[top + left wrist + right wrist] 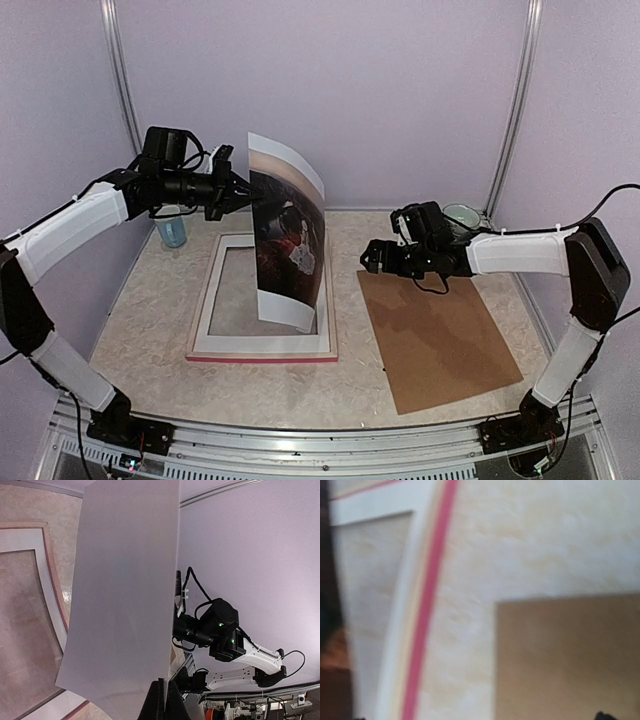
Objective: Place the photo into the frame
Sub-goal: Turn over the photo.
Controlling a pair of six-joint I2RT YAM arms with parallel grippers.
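Left jaws pinch the photo (290,240) upright over the frame (260,358), likely for lowering it in, while right jaws stand wide just right of the frame, ready to steady it

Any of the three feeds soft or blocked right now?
Right wrist: blurred throughout, frame and brown board edges smeared. Left wrist: sharp, but the photo shows its blank back across the middle. Top external: sharp, even light, no glare.
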